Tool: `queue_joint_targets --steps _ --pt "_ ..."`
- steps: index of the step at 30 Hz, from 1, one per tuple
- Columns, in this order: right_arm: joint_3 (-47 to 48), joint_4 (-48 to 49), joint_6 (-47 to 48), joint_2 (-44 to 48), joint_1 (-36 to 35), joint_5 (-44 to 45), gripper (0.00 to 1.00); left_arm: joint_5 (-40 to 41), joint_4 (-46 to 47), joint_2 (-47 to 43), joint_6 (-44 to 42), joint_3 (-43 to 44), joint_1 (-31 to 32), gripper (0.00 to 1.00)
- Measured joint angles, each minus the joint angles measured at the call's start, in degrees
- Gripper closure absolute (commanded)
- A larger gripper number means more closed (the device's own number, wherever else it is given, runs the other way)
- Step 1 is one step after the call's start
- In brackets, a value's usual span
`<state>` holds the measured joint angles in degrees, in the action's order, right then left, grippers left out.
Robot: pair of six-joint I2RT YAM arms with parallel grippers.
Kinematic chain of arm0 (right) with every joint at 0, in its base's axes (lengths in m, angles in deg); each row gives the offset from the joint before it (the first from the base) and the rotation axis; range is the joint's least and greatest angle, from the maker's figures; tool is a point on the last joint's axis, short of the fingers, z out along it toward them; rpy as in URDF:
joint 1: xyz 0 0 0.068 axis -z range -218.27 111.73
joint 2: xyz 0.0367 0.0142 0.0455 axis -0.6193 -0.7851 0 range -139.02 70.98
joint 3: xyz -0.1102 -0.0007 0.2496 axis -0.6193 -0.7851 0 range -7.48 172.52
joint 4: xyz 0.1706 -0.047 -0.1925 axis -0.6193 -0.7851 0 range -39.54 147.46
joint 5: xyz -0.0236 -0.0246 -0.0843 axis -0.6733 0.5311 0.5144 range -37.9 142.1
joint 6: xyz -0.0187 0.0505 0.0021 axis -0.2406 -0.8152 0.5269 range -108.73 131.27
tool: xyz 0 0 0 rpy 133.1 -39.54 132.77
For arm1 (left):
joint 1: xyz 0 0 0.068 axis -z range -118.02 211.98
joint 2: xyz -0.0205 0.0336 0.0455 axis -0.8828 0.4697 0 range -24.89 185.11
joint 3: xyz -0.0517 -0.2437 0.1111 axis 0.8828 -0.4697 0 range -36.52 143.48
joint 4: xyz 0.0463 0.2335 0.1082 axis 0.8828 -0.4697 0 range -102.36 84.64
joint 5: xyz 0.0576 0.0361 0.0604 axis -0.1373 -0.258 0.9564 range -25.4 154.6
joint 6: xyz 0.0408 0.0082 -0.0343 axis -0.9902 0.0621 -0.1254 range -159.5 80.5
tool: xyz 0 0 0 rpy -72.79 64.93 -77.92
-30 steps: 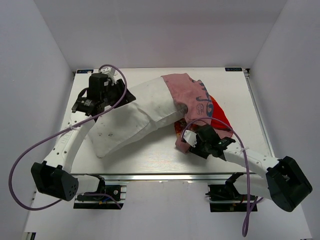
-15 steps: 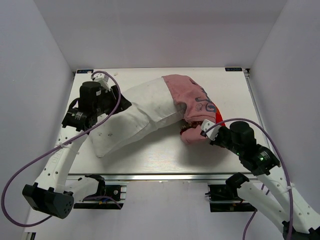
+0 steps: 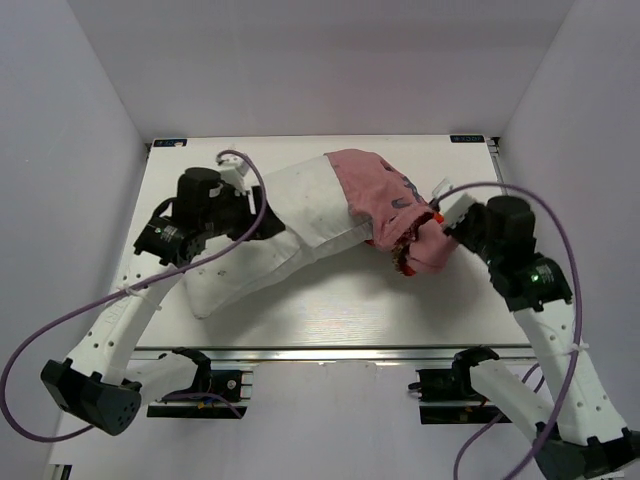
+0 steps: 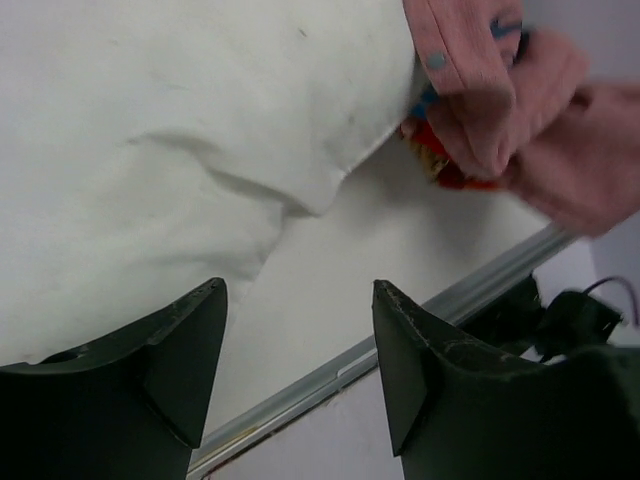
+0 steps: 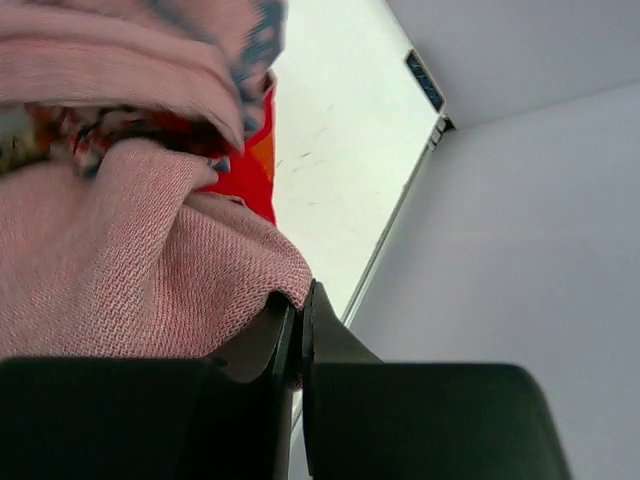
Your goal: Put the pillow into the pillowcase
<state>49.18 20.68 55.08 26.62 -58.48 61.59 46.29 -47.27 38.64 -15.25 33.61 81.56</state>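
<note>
The white pillow (image 3: 255, 245) lies slantwise across the table, and its right end sits inside the pillowcase (image 3: 375, 190), which shows its faded pink side. My left gripper (image 3: 268, 222) hovers over the pillow's middle. Its jaws are open with nothing between them, and in the left wrist view the gripper (image 4: 298, 290) is above the pillow (image 4: 150, 130). My right gripper (image 3: 440, 232) is shut on a bunched fold of the pillowcase (image 5: 120, 250) and holds it off the table. The right wrist view shows that gripper (image 5: 300, 297) pinching the pink cloth, with red printed cloth (image 5: 240, 170) behind it.
The white table (image 3: 330, 300) has a metal rail along its near edge (image 4: 450, 300). White walls close in at the back and on both sides. Purple cables loop from both arms.
My right gripper has closed on the pillowcase's lower fold and pulled it up and to the right. My left gripper has moved right and nearer along the pillow, and its jaws stand wider.
</note>
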Motion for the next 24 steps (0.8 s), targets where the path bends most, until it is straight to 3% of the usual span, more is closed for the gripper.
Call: queue_joint_targets --steps 7,14,18,24 --pt "19.6 -1.4 -5.9 -14.8 16.2 -11.0 1.00 9.4 -1.8 0.7 -5.7 1.0 19.7 0.26" --pt "21.8 -6.5 -9.5 -19.7 17.5 -18.7 1.00 34.3 -1.1 6.4 -14.5 0.4 38.9 0.24" --pt "21.2 -7.9 -10.9 -19.8 17.5 -20.7 1.00 48.2 2.1 12.2 -20.3 -3.7 44.3 0.23" --pt "19.4 -8.3 -12.0 -19.8 17.5 -21.6 1.00 63.5 11.1 19.7 -29.3 -10.8 45.3 0.22"
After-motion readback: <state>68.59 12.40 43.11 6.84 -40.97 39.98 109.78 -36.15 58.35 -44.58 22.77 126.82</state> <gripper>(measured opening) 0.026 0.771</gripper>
